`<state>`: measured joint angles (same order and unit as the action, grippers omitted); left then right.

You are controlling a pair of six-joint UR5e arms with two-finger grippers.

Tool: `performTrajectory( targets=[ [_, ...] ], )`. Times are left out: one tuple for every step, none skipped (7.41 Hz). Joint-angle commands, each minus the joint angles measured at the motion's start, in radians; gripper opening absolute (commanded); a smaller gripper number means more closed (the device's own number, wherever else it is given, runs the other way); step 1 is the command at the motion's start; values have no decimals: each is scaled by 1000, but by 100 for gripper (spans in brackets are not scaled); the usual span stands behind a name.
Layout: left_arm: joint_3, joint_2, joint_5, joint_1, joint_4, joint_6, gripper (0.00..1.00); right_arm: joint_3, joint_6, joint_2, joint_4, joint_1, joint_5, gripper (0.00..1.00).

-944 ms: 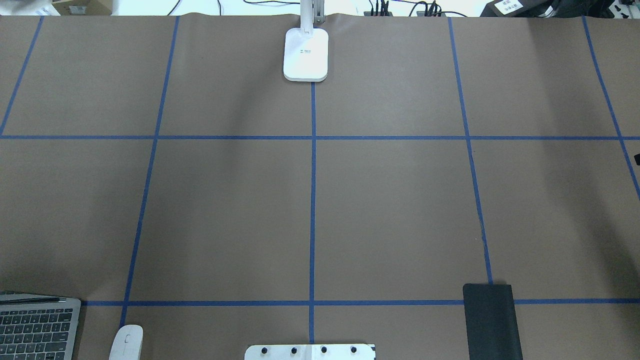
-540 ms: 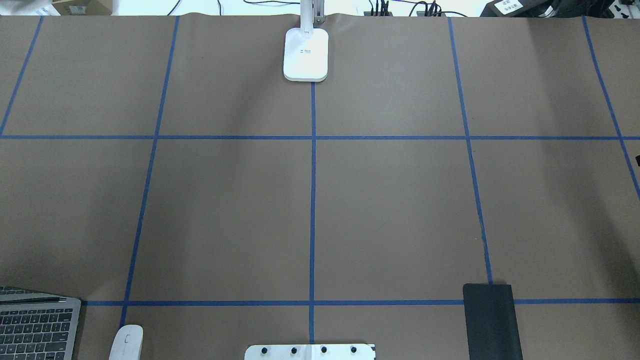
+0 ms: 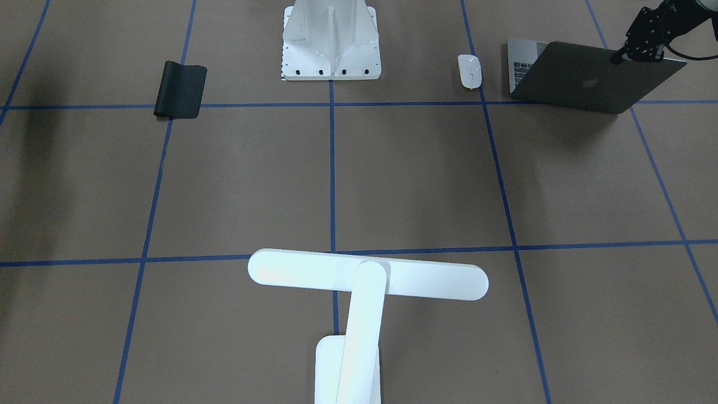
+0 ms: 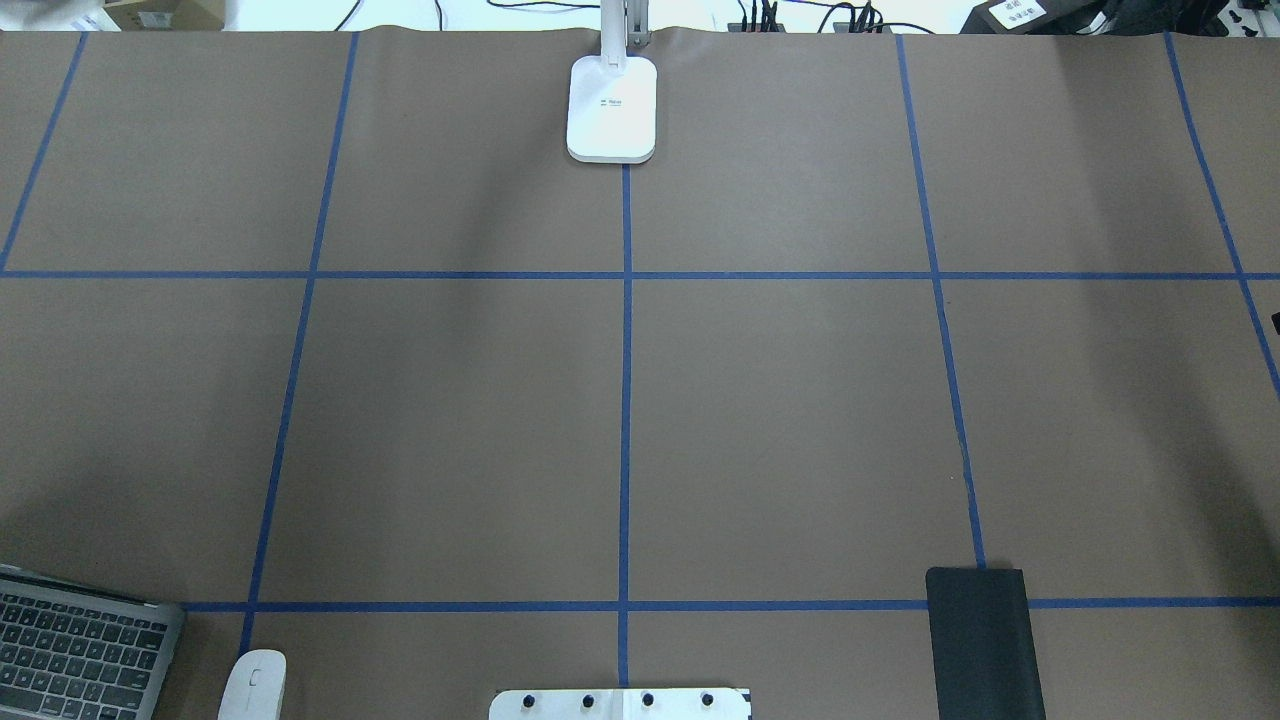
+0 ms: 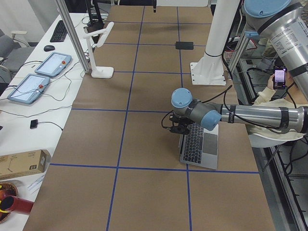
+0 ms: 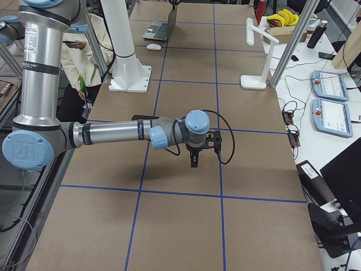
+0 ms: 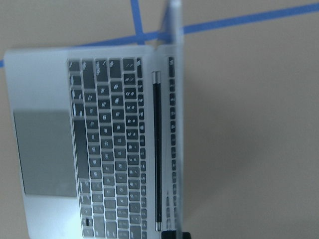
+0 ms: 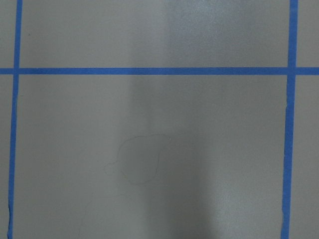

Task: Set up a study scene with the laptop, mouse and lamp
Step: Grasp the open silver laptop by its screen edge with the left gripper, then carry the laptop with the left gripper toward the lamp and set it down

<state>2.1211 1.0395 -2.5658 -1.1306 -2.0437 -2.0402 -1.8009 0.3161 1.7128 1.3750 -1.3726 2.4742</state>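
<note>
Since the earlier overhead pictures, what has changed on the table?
The laptop has slid and turned a little toward the mouse, with the left gripper at its lid edge. The mouse, lamp and mat stayed put.

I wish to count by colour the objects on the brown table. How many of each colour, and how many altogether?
White: 3 (glossy white oval mouse, white desk lamp with bar head, white bolted pedestal mount)
Grey: 1 (slim grey metal laptop)
Black: 1 (thin black rectangular mat)
Total: 5
</note>
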Motion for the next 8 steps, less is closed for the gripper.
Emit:
performTrajectory(
  targets=[
    [-15, 69, -62, -3, 37, 3, 0, 3, 0, 7, 4, 0, 9, 100],
    [-15, 138, -60, -23, 99, 9, 0, 5, 0, 11, 4, 0, 20, 100],
    [-15, 227, -60, -41, 184, 9, 0, 5, 0, 11, 6, 0, 20, 100],
    [-16, 325, -54, -67, 280, 9, 0, 11, 0, 11, 6, 0, 22, 100],
    [-17, 411, -50, -75, 360, 9, 0, 14, 0, 14, 7, 0, 23, 100],
    [-21, 523, -25, -87, 466, 9, 0, 17, 0, 25, 7, 0, 23, 100],
    [-41, 669, 8, -95, 597, 5, 0, 21, 0, 27, 7, 0, 23, 100],
    [-67, 809, 53, -89, 694, -5, 0, 25, 1, 39, 10, 0, 23, 100]
  ],
)
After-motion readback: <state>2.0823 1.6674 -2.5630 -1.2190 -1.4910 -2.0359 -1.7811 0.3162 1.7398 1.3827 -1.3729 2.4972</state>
